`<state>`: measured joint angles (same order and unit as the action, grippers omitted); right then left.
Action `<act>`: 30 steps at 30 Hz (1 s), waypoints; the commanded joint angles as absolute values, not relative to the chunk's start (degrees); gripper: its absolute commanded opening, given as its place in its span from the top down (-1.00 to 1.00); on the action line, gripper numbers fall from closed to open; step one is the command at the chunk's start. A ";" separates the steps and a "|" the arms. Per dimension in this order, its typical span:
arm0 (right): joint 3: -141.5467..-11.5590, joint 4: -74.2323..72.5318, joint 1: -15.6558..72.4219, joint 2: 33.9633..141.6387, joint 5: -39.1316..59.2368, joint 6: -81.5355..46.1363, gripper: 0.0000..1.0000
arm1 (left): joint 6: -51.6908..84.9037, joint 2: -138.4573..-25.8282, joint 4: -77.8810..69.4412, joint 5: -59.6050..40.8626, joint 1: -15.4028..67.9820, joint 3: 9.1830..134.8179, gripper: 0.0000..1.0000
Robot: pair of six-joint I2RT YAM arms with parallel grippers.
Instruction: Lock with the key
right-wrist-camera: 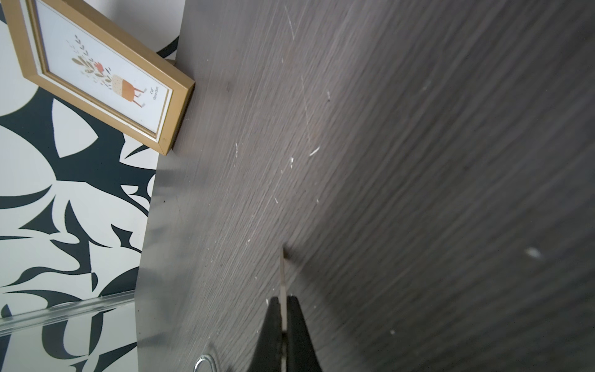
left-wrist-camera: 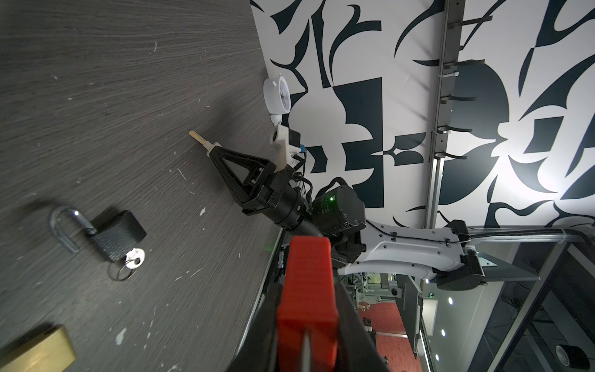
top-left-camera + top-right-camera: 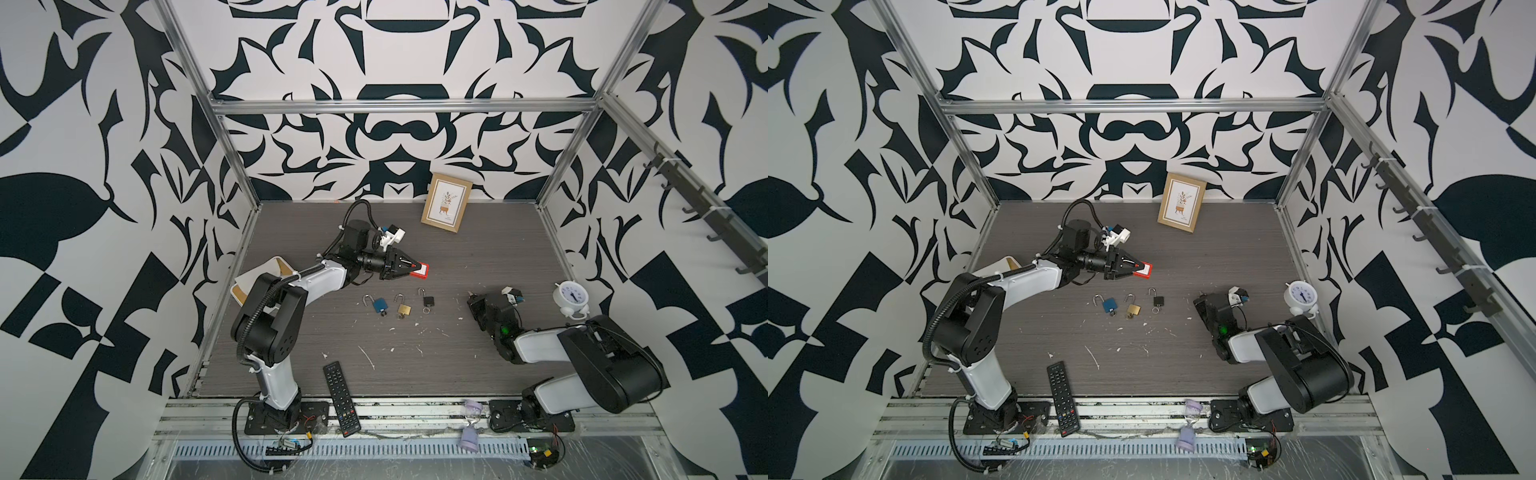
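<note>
Presently right gripper (image 2: 215, 150) pinches the key (image 2: 197, 136), blade projecting forward; red lock (image 3: 421, 271), seemingly a padlock, clamped in left gripper (image 3: 409, 267), lies well apart leftward.

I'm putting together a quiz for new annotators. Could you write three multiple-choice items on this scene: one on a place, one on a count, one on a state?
1. Where does the picture frame stand?
A) at the back wall
B) on the front rail
C) at the left wall

2. How many padlocks lie on the table?
A) one
B) three
C) five

3. How are the shackles of those lying padlocks?
A) open
B) shut
C) removed

Answers:
1 A: both top views show it at the far edge, against the wall.
2 B: the blue padlock, brass padlock and black padlock lie in a row, while the red padlock is held in the left gripper.
3 A: each shackle is lifted out on one side, clearest on the black padlock's shackle.
</note>
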<state>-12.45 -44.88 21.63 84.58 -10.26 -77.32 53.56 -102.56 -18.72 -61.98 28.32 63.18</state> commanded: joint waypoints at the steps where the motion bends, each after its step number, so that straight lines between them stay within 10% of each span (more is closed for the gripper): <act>1: -12.40 -43.29 22.07 87.47 -9.87 -79.14 0.72 | 53.58 -103.44 -20.70 -63.21 28.52 62.40 1.00; 8: -12.50 -40.68 22.13 84.63 -9.86 -78.69 0.13 | 53.71 -104.28 -20.57 -63.37 28.54 63.06 1.00; 16: -16.13 -15.59 22.03 66.11 -13.27 -73.63 -0.07 | 52.61 -104.50 -18.68 -62.86 28.50 63.33 1.00; 30: -55.74 36.42 33.02 55.79 1.85 -20.57 -0.31 | 24.82 -103.13 17.43 -63.64 29.57 73.99 1.00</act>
